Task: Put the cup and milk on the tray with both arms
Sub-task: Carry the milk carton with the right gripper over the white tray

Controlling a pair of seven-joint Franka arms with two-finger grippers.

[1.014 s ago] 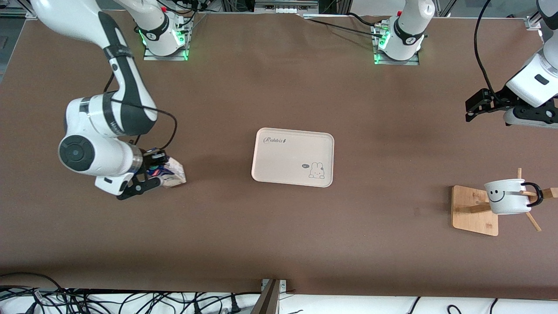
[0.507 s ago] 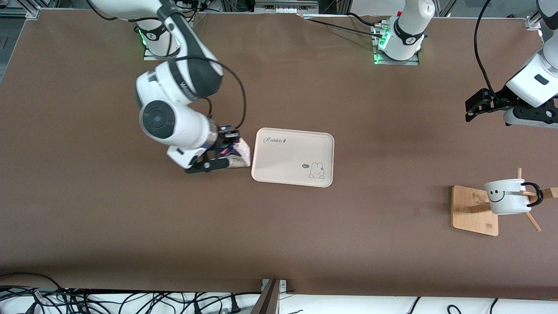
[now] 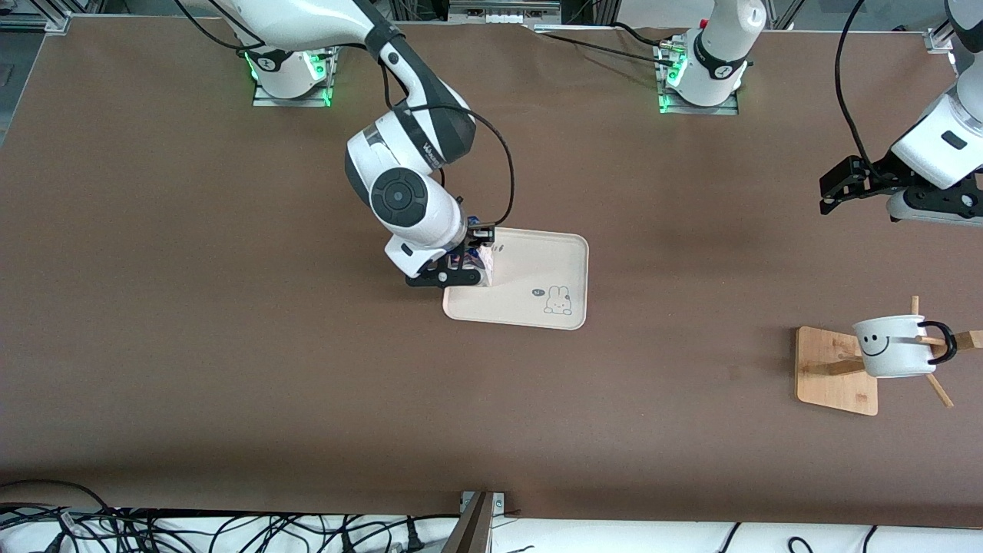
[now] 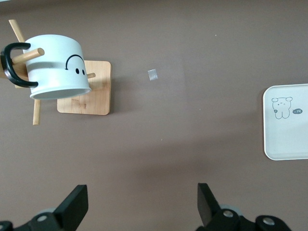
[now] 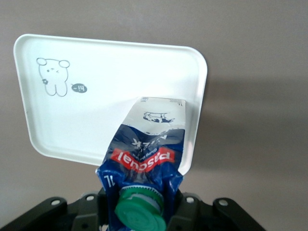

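Observation:
The milk [image 3: 478,265] is a blue and white carton with a green cap [image 5: 140,212], and my right gripper [image 3: 459,270] is shut on it near its top. It hangs tilted over the cream tray [image 3: 530,265], above the tray's end toward the right arm's end of the table; whether it touches the tray I cannot tell. In the right wrist view the milk [image 5: 144,156] covers part of the tray [image 5: 96,101]. The cup [image 3: 895,347], a white smiley mug, hangs on a wooden rack [image 3: 833,372]. My left gripper [image 3: 835,188] waits open over bare table, with the cup [image 4: 57,65] ahead of it [image 4: 142,193].
The rack's square wooden base [image 4: 94,94] and slanted pegs stand at the left arm's end of the table. A small grey scrap [image 4: 152,75] lies on the brown table between rack and tray. Cables run along the table's edge nearest the front camera [image 3: 230,530].
My right arm has carried the milk from the right arm's end of the table across to the tray. The left arm and the cup have not moved.

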